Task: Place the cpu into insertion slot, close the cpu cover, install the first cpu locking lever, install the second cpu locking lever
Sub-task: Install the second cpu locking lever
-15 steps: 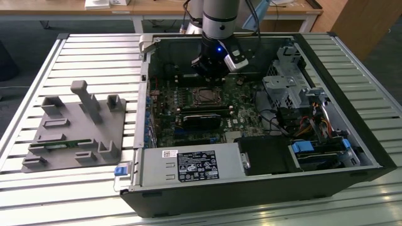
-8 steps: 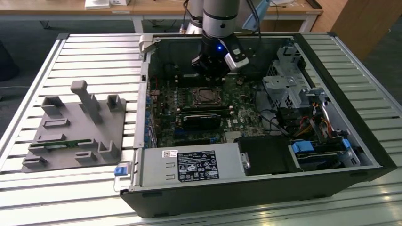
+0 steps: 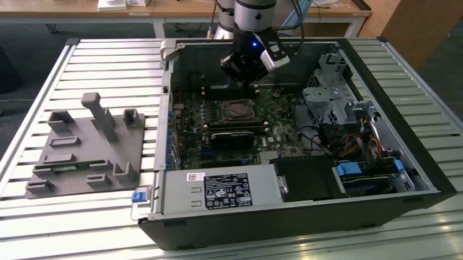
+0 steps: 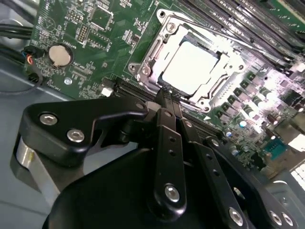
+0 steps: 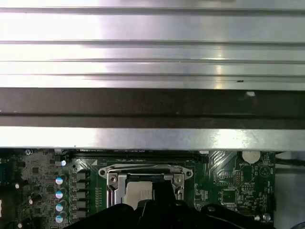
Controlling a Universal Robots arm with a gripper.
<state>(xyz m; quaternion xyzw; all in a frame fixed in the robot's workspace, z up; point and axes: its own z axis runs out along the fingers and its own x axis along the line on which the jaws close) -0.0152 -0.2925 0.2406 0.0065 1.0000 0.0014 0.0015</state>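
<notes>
Black fingers [image 4: 167, 102] of my gripper [image 4: 167, 95] fill the foreground of the second wrist view, pressed together with nothing between them.

Their tips hang just beside the near edge of the insertion slot [image 4: 190, 62] on the green motherboard [image 4: 90, 43]. I note the cpu [image 4: 190, 67] seated in that slot, its pale top exposed, with the cpu cover [image 4: 224, 86] lying down around it. From the exterior view, I hover over the open computer case [image 3: 405, 162], above the slot [image 3: 237, 111].
</notes>
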